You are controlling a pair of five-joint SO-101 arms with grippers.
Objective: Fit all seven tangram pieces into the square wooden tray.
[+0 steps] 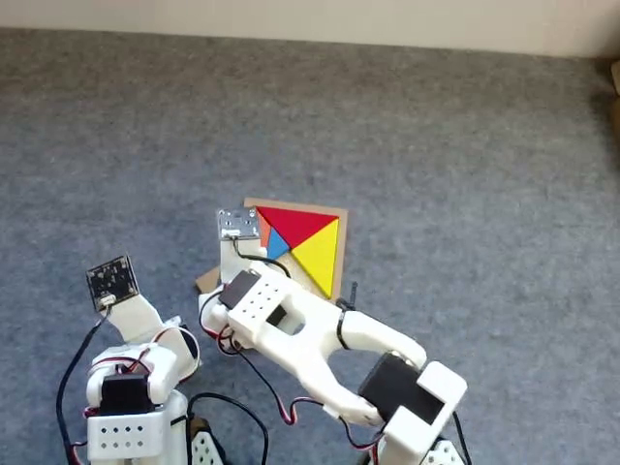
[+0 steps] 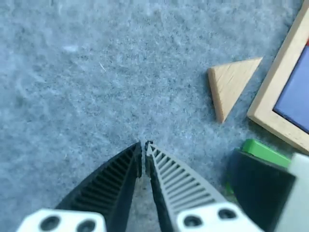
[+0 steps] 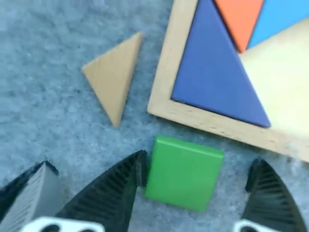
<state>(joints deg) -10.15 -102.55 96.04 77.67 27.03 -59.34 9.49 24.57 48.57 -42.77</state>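
Now, right gripper (image 3: 198, 166): jaws wide, straddling the green square piece (image 3: 183, 174), not gripping it.
Green square piece: flat on the carpet (image 3: 48, 121), just outside the tray rim, near side roughly parallel to it.
Wooden tray (image 3: 212, 123): directly beyond; dark blue triangle (image 3: 212, 72) seated inside.
Plain wooden triangle (image 3: 113, 77): loose, long edge along the tray's side.
Left gripper (image 2: 145, 145): pinched together, empty, farther off.
Room: open carpet; the tray's free slot cannot be made out.

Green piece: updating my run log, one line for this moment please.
right end effector open around green piece | left end effector shut, empty | wooden triangle outside tray
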